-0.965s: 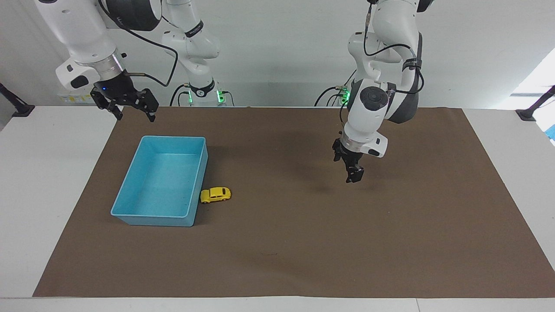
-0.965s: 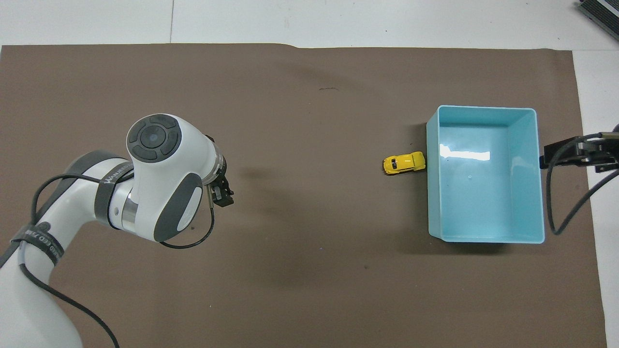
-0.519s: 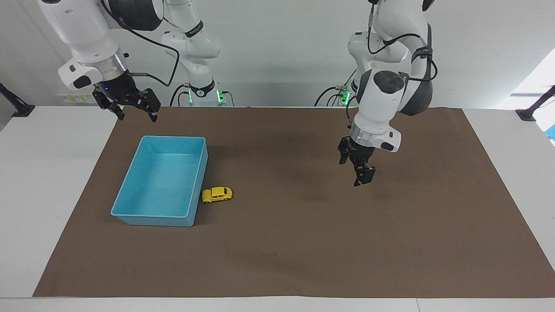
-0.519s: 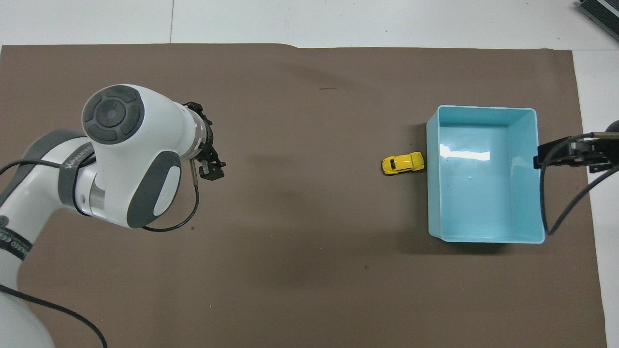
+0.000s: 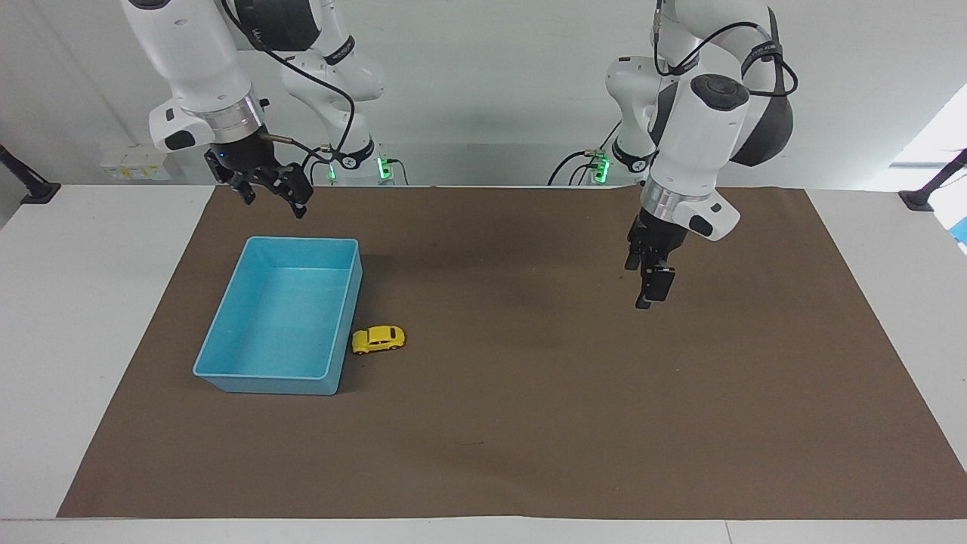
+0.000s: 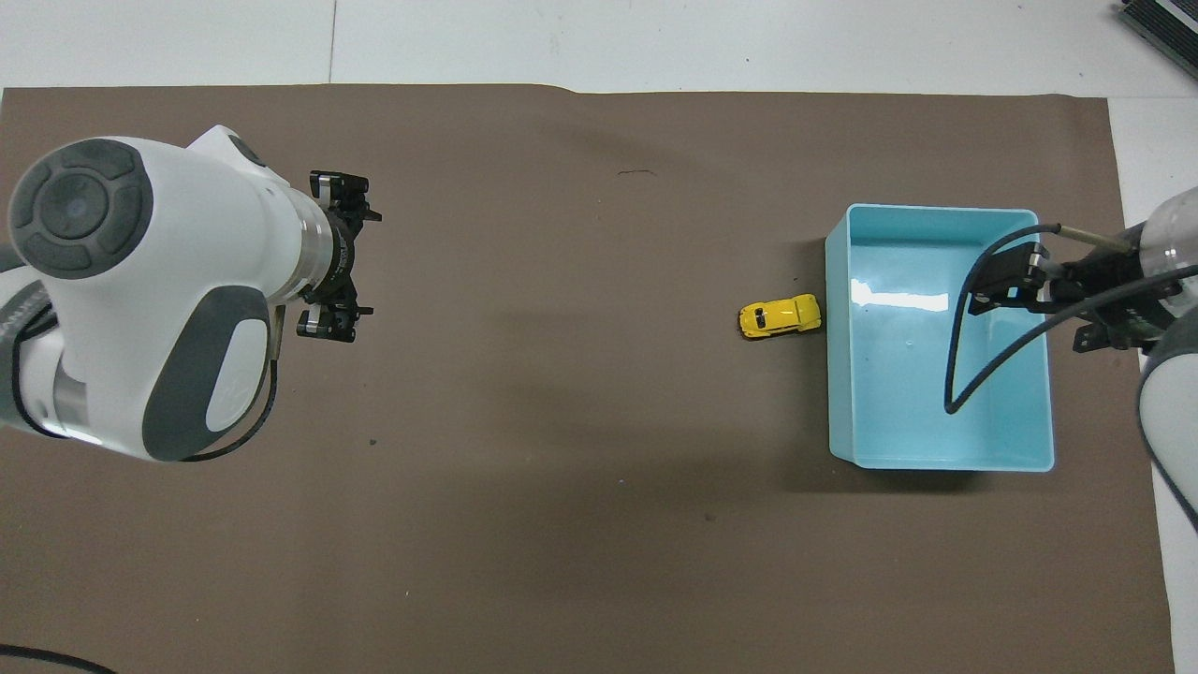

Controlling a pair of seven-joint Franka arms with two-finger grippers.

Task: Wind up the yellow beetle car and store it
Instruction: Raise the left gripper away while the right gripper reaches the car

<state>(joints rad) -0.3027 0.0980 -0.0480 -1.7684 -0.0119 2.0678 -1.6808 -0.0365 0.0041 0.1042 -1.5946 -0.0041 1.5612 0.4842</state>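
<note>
- The yellow beetle car [image 5: 378, 339] sits on its wheels on the brown mat [image 5: 529, 423] covering the tabletop [image 5: 98, 317], just beside the blue bin [image 5: 227, 374], toward the left arm's end.
- The bin has nothing in it.
- The right gripper [image 5: 270, 199] hangs in the air over the mat at the bin's robot-side edge, its fingers spread wide and holding nothing.
- The left gripper [image 5: 651, 293] hovers over bare mat toward the left arm's end, well apart from the car, pointing down, jaws wide and holding nothing.
</note>
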